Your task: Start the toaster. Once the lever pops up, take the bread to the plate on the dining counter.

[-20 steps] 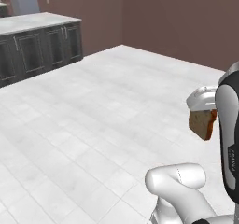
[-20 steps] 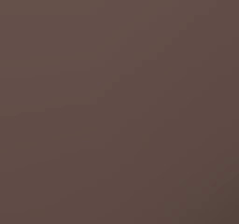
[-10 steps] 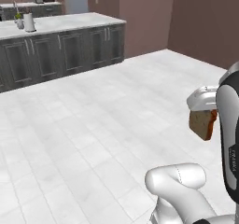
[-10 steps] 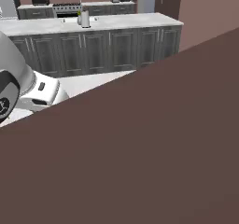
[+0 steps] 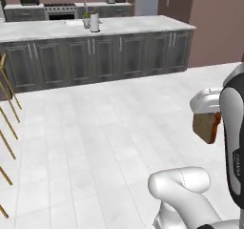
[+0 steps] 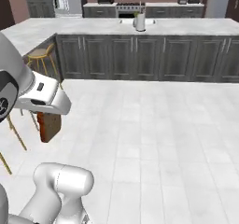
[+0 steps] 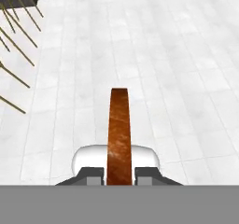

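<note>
The bread (image 5: pixel 207 127), a tan-brown slice with a darker crust, hangs upright from my gripper (image 5: pixel 207 114) over the white tiled floor. From the other side the bread (image 6: pixel 49 127) shows below the white hand, with the gripper (image 6: pixel 47 115) shut on its top edge. In the hand view the bread (image 7: pixel 119 132) stands edge-on between the two fingertips of the gripper (image 7: pixel 120 174). A corner of the dining counter (image 6: pixel 21 31) reaches in at the far left, with a yellow stool (image 6: pixel 39 55) against it. The toaster shows on the back counter, and the plate is out of view.
A long marble worktop on dark cabinets (image 5: pixel 95 56) (image 6: pixel 140 55) crosses the back, with a pale canister (image 5: pixel 94 22) on it. Yellow stool legs (image 5: pixel 5 109) (image 7: pixel 14 55) line the left side. Open tiled floor (image 6: pixel 154 139) lies ahead.
The whole picture has swung as the base turned: the brown wall left the right base view and the worktop and stools came in. The bread stays in the gripper at the same place.
</note>
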